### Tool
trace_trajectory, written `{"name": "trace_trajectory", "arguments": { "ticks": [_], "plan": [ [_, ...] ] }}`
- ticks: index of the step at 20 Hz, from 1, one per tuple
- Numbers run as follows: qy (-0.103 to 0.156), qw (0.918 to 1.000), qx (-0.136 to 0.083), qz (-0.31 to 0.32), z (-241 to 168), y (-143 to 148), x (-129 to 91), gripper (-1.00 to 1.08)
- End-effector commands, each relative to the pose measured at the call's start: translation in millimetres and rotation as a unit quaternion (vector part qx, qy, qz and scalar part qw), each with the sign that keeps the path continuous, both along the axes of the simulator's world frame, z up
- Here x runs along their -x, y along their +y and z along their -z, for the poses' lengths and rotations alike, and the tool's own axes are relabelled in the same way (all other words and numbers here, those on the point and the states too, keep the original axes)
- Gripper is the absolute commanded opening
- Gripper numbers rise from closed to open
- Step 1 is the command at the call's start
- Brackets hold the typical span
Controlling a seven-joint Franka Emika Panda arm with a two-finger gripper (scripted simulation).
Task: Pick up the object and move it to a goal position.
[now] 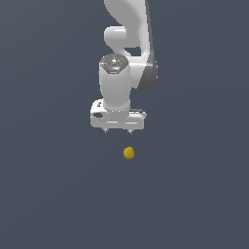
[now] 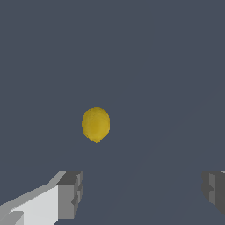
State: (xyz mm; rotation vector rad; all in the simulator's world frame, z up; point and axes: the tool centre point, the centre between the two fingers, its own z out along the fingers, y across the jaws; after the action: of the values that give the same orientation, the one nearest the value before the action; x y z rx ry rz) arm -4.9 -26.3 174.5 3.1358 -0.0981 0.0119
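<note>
White arm [image 1: 127,53] reaching down over a dark grey floor [image 1: 48,194]. Its gripper [image 1: 118,132], fingers [image 2: 70,193] spread wide and holding nothing, hangs above the lemon [image 1: 129,153], which lies apart from it.

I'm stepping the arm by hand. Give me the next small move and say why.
Probably ease the gripper down and slightly toward the exterior view's right, over the lemon. The jaws are wide open and empty, and the lemon lies apart from them on the floor. In the wrist view it sits ahead of the fingertips, not yet between them.
</note>
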Motion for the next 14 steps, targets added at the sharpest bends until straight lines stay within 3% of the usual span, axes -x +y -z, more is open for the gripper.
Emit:
{"name": "trace_trajectory", "arguments": {
  "ticks": [1, 14],
  "plan": [
    [0.0, 1.0, 0.0, 0.0, 0.0, 0.0, 0.0, 1.0],
    [0.011, 0.999, 0.0, -0.043, 2.9, 26.0, 4.9, 1.0]
  ]
}}
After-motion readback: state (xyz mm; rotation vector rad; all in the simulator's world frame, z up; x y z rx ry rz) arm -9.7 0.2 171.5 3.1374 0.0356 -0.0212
